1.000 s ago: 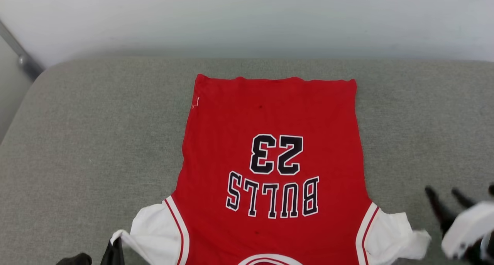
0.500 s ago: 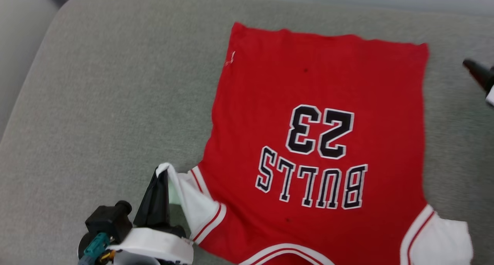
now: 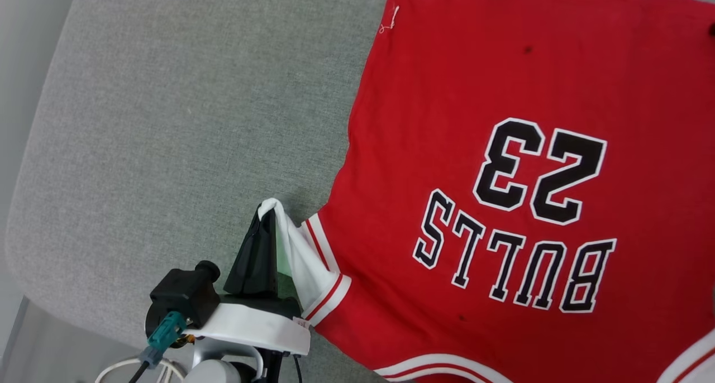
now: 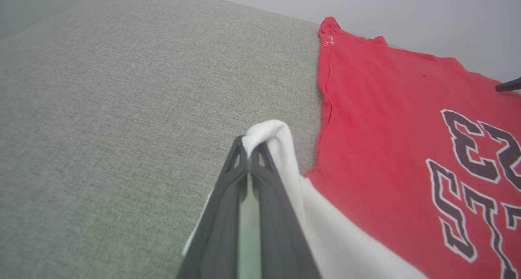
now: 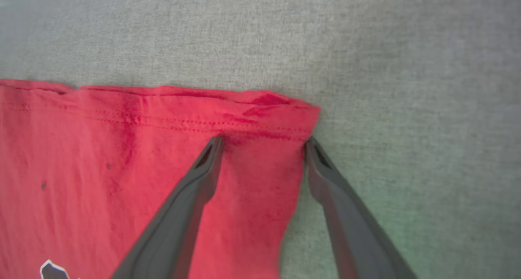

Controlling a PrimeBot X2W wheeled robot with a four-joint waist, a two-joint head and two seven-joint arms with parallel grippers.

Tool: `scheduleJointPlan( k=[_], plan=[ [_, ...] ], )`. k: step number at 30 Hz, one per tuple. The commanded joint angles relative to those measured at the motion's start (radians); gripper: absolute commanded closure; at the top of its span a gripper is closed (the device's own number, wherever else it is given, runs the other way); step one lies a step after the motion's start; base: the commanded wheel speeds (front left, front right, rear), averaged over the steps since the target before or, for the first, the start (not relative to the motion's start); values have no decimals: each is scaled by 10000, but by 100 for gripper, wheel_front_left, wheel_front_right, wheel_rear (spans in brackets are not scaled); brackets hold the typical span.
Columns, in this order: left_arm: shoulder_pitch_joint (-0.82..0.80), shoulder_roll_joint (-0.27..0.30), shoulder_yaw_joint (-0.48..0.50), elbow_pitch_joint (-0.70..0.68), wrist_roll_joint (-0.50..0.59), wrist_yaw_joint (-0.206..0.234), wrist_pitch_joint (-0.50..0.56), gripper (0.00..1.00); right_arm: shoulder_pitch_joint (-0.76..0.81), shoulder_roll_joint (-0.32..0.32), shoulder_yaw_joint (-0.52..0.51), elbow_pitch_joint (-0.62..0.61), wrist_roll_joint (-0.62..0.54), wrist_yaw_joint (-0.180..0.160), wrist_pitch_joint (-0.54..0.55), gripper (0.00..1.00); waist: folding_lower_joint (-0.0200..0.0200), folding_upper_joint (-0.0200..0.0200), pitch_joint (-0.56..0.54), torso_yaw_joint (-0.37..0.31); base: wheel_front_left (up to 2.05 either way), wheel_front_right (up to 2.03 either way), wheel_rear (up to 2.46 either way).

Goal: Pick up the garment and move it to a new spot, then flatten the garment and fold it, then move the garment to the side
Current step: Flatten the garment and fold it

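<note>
You see 1 garment (image 3: pixel 503 148), 2 grippers. It's red, white sleeves, black "BULLS 23" facing up, flat on grey cushion (image 3: pixel 167 120); left gripper (image 3: pixel 267 209) clamps 1 sleeve (image 3: pixel 304 257), right gripper (image 5: pixel 263 140) gapes over hem corner (image 5: pixel 301 112).

you're seeing a grey fabric cushion (image 3: pixel 167 104) bearing the garment (image 3: pixel 475 65), which is lying mostly flat, print facing up.
</note>
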Motion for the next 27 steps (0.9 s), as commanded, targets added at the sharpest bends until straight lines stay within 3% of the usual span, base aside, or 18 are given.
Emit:
scheduleJointPlan(
  k=[1,4,5,6,10,18,23,27],
  plan=[
    [-156,-106,3,136,-40,-78,-95,100,-46,157,-100,176,-187,-7,246,0,-3,0,255,201,0,0,0],
    [-294,-190,-1,418,-25,-261,-174,100,160,378,-374,356,-406,-7,676,0,-3,0,292,263,0,0,0],
    [-308,-230,5,524,-15,-308,-195,100,253,426,-383,361,-504,-7,802,43,-3,0,293,281,0,0,0],
    [-335,-258,21,642,-13,-355,-218,100,335,469,-432,357,-540,-6,897,100,-3,0,290,287,0,0,0],
    [-471,-411,112,957,37,-564,-271,100,488,586,-514,238,-697,-6,1211,100,-3,0,246,291,0,0,0],
    [-407,-509,383,1501,88,-901,-320,100,273,140,-33,-497,-740,-6,1203,100,-3,0,-429,229,0,0,0],
    [-122,-438,620,1729,99,-1035,-319,100,585,-277,1121,-1605,459,-6,704,100,-3,0,-1381,-19,0,0,0],
    [214,-274,827,1867,63,-1056,-311,100,1708,-1258,2086,-3038,1588,-9,393,100,-3,0,-2180,-433,0,0,0]
  ],
)
